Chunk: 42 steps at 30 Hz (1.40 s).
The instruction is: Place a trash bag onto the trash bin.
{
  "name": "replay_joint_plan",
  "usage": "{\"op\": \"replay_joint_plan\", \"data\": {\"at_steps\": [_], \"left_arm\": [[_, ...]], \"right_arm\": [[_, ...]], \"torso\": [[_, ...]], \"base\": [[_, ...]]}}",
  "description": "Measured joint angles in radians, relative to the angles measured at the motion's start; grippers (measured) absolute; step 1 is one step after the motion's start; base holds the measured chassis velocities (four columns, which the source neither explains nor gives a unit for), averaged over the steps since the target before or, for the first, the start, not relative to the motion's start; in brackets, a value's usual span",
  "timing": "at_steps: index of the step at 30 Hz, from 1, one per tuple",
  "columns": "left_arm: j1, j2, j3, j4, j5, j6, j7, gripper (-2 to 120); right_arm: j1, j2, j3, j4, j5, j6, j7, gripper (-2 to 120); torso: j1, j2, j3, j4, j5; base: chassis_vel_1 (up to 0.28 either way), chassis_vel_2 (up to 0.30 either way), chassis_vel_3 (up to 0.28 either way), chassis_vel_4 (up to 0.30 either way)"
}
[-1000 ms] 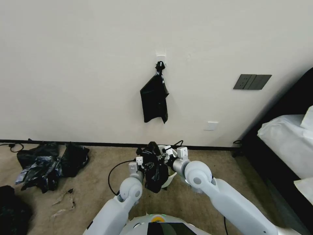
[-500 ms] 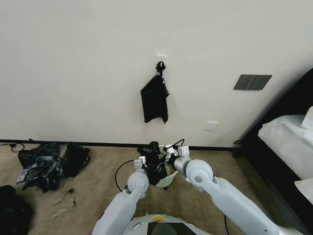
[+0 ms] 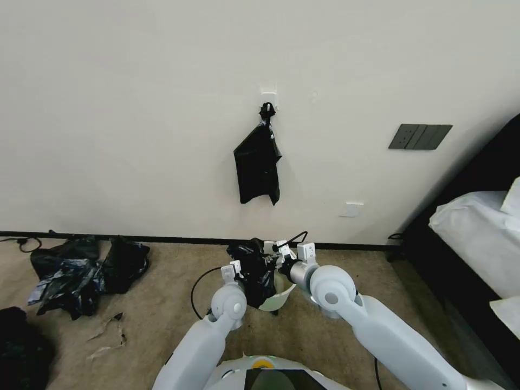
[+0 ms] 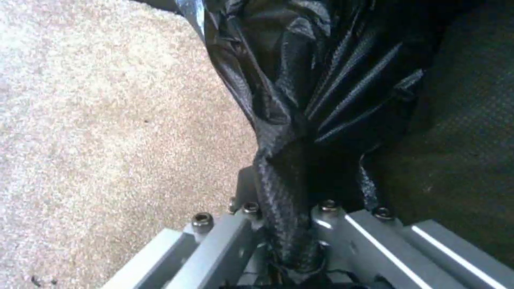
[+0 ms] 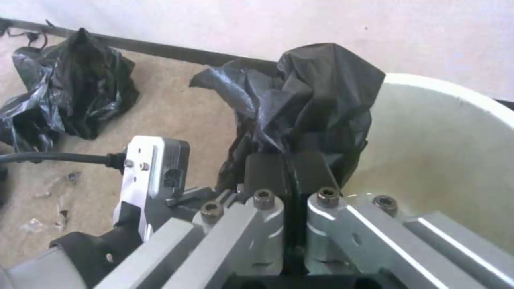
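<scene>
Standing behind the robot, I see both arms reaching low over the carpet, and the nearer of the two wrists is the left one. The left gripper (image 4: pixel 292 224) is clenched on a gathered twist of the trash bag (image 3: pixel 254 276), the film running straight out of its fingers. The right gripper (image 5: pixel 292 176) is pinched tight on another bunch of the same bag, its dark pads (image 5: pixel 268 174) pressed together with film between them, right at the left lip of the trash bin (image 3: pixel 281 298).

What matters most, I'd say, is that the bag hangs to the left of the bin's mouth, crumpled and long from top to bottom, draped down the outside of the rim more than over it. The bin itself looks tilted, its cream inside (image 5: pixel 444 160) open toward the right gripper. To my eye the bag's mouth isn't spread yet, so the two grips would need to part across the opening; the bunched film between them is the main thing in the way.

Farther off to the left a heap of black plastic (image 3: pixel 81 271) lies on the carpet, well apart. On the wall beyond, a bundle of bags (image 3: pixel 257 162) hangs from a hook, with a dark switch plate (image 3: pixel 420 136) to the right.
</scene>
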Motion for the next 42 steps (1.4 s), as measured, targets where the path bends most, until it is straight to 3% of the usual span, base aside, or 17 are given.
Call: {"op": "replay_joint_plan", "data": {"at_steps": [17, 32, 40, 42], "left_arm": [[0.048, 0.043, -0.071, -0.061, -0.033, -0.102, 0.048, 1], [0.089, 0.134, -0.147, -0.151, -0.071, -0.128, 0.093, 1], [0.097, 0.164, -0.163, -0.171, -0.079, -0.125, 0.093, 1], [0.100, 0.168, -0.165, -0.183, -0.079, -0.124, 0.094, 1]], "right_arm": [[-0.081, -0.018, 0.102, 0.057, -0.018, 0.031, 0.025, 0], [-0.279, -0.076, 0.337, 0.093, -0.026, 0.031, 0.049, 0], [-0.336, -0.093, 0.373, 0.092, -0.088, 0.029, 0.000, 0], [-0.348, -0.095, 0.357, 0.102, -0.163, 0.031, -0.048, 2]], "torso": [[0.000, 0.000, 0.000, 0.0000, -0.0001], [0.000, 0.000, 0.000, -0.0001, 0.0000], [0.000, 0.000, 0.000, -0.0001, -0.0001], [0.000, 0.000, 0.000, 0.0001, 0.0001]], "base": [[0.000, 0.000, 0.000, 0.000], [0.000, 0.000, 0.000, 0.000], [0.000, 0.000, 0.000, 0.000], [0.000, 0.000, 0.000, 0.000]]}}
